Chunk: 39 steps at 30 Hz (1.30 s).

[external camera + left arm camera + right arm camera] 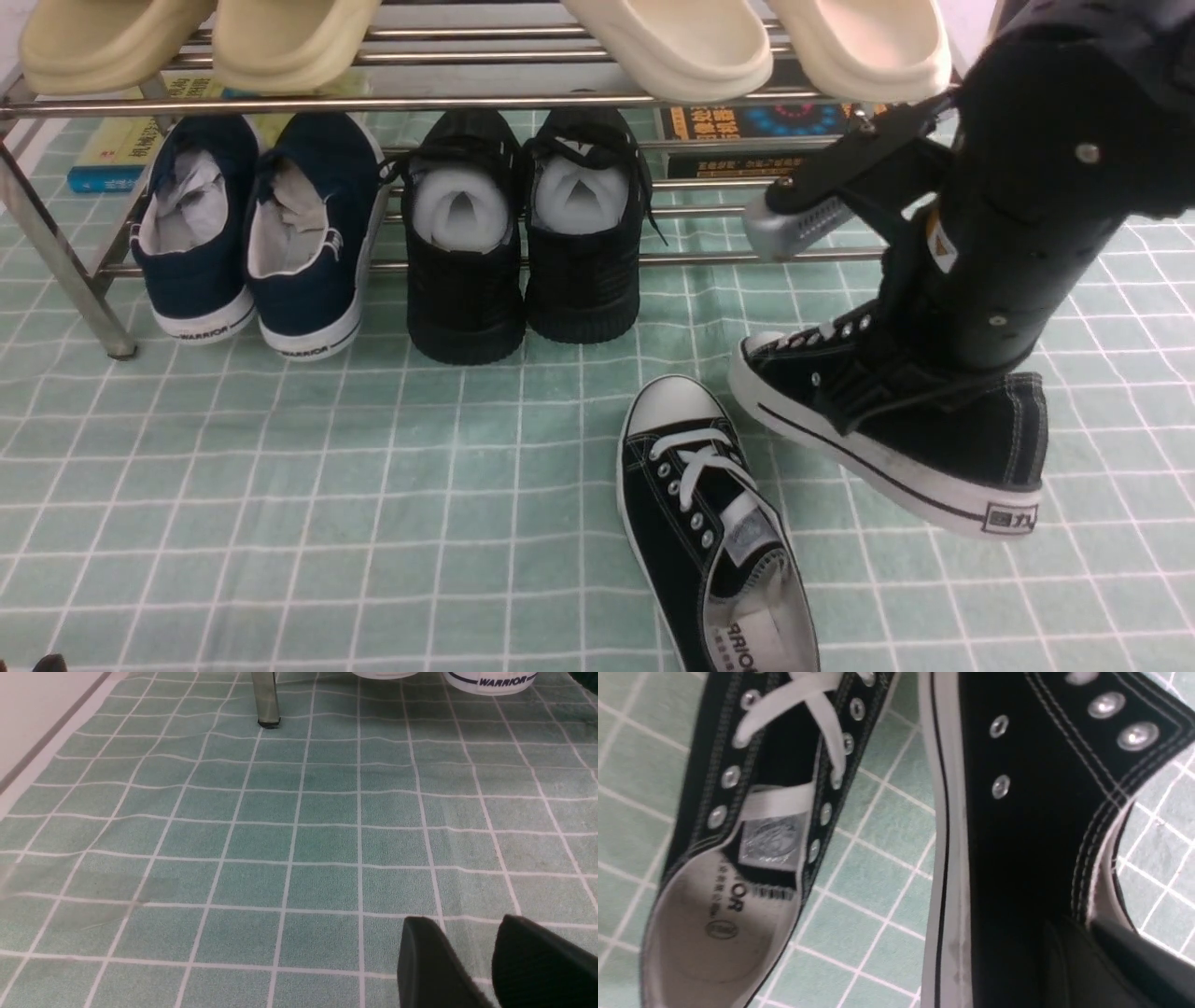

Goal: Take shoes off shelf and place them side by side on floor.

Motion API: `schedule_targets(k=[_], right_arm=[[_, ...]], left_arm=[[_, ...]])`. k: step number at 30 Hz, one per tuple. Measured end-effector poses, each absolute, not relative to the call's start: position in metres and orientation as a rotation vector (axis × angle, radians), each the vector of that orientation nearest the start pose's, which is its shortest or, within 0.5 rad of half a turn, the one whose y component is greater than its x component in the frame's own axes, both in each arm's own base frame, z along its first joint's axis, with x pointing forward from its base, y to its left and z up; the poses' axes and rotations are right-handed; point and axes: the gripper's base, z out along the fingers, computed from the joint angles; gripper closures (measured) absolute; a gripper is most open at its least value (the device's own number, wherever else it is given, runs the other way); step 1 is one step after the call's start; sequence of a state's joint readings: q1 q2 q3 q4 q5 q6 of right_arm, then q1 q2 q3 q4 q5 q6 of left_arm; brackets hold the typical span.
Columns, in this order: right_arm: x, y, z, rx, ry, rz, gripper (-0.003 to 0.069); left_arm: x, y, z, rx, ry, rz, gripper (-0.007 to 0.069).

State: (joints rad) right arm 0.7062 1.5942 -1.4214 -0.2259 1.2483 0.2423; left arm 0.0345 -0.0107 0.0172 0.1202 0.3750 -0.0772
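Observation:
One black canvas shoe (709,523) with white laces lies on the pale green gridded floor (280,485), toe toward the shelf (560,103). The second shoe (934,439) is tilted on its side to the right of it, sole facing the first shoe. My right gripper (873,387) is shut on its side wall by the eyelets. In the right wrist view one finger (1064,961) lies on the outer canvas of the held shoe (1017,812) and the other goes inside the collar; the lying shoe (738,858) shows beside it. My left gripper (467,919) stands open over bare floor (280,835).
On the shelf's lower tier stand a navy WARRIOR pair (252,233) and an all-black pair (523,233). Beige slippers (672,47) fill the top tier, with books (747,126) behind. A shelf leg (266,700) and the wall's foot (37,728) show in the left wrist view.

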Motion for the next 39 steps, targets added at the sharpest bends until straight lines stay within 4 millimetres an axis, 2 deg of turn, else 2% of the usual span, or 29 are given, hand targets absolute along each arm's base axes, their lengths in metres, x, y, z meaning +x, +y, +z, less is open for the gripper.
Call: schedule_targets(k=[9,19,25,29,32,36,39], right_arm=[[0.262,0.199,0.302,-0.694,2.788,-0.144,0.0628],[0.262,0.217,0.275,-0.690,2.925,-0.008,0.0619],[0.258,0.222,0.256,-0.766,2.979,0.050,0.0599],[0.250,0.217,0.238,-0.793,3.043,0.032,0.0569],[0.246,0.214,0.230,-0.801,3.072,0.012,0.0514],[0.246,0.214,0.231,-0.800,3.071,0.014,0.0434],[0.245,0.214,0.240,-0.804,3.042,0.041,0.0383]], left_arm=[[0.052,0.006,0.174,-0.030,1.863,0.089,0.0382],[0.052,0.006,0.174,-0.030,1.863,0.089,0.0382],[0.052,0.006,0.174,-0.030,1.863,0.089,0.0382],[0.052,0.006,0.174,-0.030,1.863,0.089,0.0382],[0.052,0.006,0.174,-0.030,1.863,0.089,0.0382],[0.052,0.006,0.174,-0.030,1.863,0.089,0.0382],[0.052,0.006,0.175,-0.030,1.862,0.089,0.0382]])
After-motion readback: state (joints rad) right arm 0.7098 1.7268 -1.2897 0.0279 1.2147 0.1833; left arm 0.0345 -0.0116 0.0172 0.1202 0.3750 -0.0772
